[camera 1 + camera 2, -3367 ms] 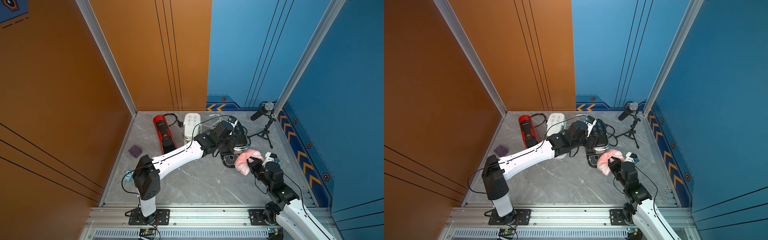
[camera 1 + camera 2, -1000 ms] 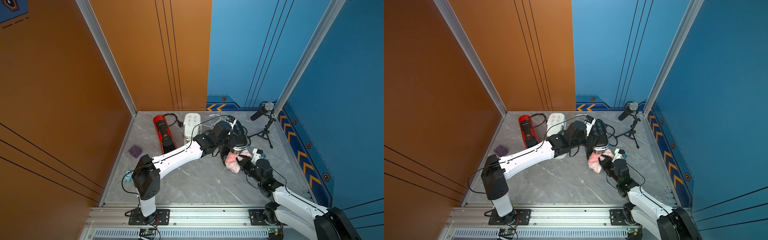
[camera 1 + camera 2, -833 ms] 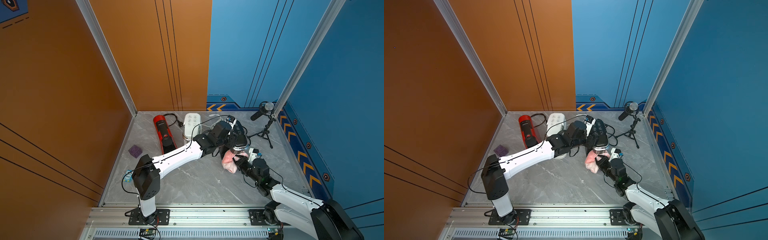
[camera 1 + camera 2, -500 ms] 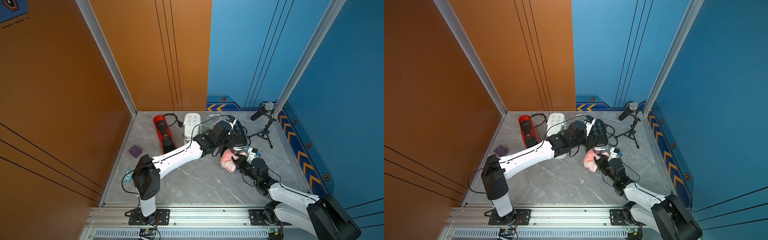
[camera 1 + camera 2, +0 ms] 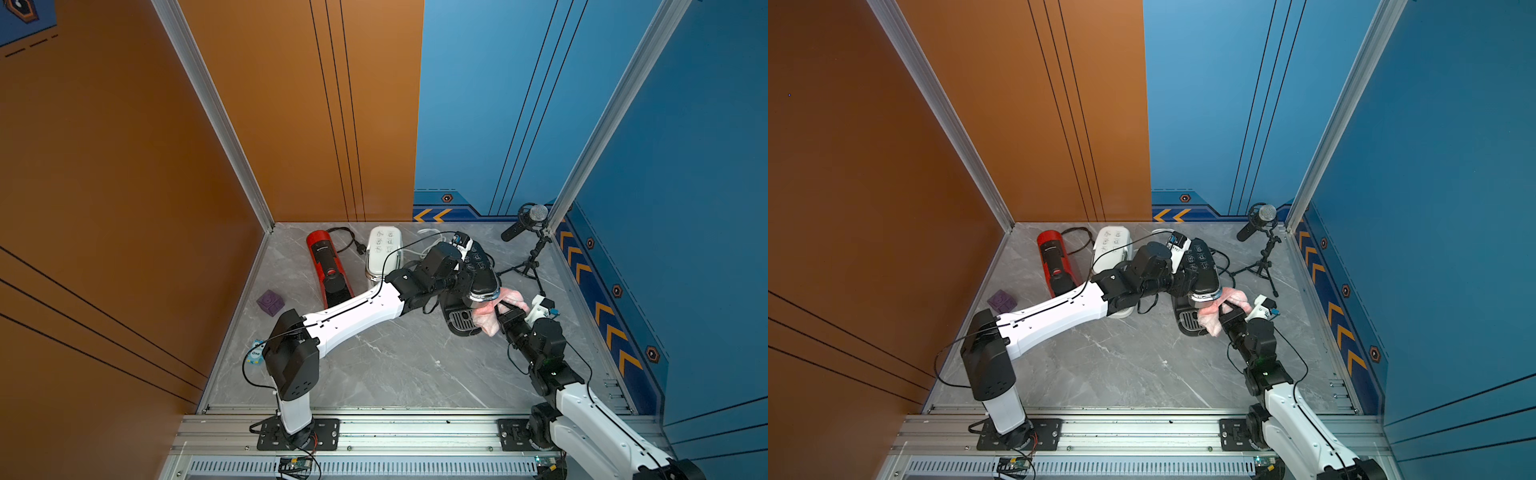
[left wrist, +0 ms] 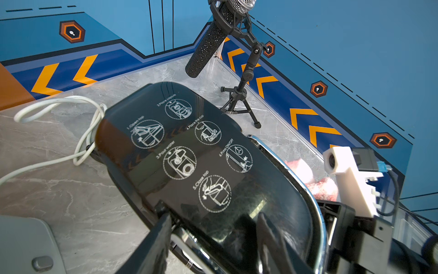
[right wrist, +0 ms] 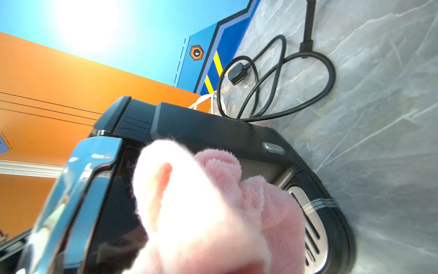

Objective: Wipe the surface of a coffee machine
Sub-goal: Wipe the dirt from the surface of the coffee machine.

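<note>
On the black lid of the coffee machine (image 6: 201, 166) we read "1.Open top", "2.Place capsule", "3.Pour water", "4.Place the cup", "5.Close top", "6.Press ON/OFF".

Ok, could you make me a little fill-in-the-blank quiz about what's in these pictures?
The right gripper presses a ____ cloth against the coffee machine bearing white pictograms.
The left gripper grips that machine, whose body is ____.
The microphone stands on a small ____.
The lone small cube is ____.
Missing: pink; black; tripod; purple.
</note>
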Controlling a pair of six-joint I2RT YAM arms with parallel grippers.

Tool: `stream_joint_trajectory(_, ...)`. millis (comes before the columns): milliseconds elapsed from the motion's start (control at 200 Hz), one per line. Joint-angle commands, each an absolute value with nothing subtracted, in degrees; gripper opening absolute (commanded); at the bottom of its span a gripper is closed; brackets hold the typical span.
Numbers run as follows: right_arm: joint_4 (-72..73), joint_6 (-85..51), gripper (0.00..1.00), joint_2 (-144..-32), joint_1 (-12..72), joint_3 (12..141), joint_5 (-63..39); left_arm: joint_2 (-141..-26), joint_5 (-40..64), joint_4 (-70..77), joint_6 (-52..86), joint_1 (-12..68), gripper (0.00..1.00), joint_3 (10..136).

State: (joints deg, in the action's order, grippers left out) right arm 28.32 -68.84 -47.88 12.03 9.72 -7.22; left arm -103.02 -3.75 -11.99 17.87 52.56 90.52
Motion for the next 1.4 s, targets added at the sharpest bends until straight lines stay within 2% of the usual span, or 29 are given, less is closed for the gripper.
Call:
stream_joint_trajectory(0, 37.89, -68.99, 0.00, -54.43, 12.91, 7.67, -5.61, -107.83, -3.87, -24.98, 18.08, 51.05, 0.59, 86.57)
stream_joint_trajectory(415, 64.15, -72.72, 0.00, -81.52, 17.92, 13.60, -1.89, -108.63, -2.82, -25.05, 18.81, 50.96, 0.58, 87.09)
stream_joint_trajectory(896, 75.13, -73.96, 0.00, -97.11, 26.56, 16.85, -1.41, -109.89, -1.58, -23.22, 20.14, 51.49, 0.57, 84.88)
stream_joint_trajectory(1016, 77.70, -73.93, 0.00, -100.50, 29.38, 19.25, -1.84, -109.93, -1.25, -22.08, 21.03, 51.74, 0.57, 83.70)
stream_joint_trajectory(1151, 80.42, -75.27, 0.00, -102.45, 28.54, 20.11, -1.85, -109.65, -1.27, -22.11, 21.44, 51.91, 0.57, 83.17)
stream_joint_trajectory(1396, 76.25, -73.98, 0.00, -96.20, 25.47, 19.13, -2.44, -108.93, -1.40, -21.04, 21.71, 51.69, 0.57, 81.30)
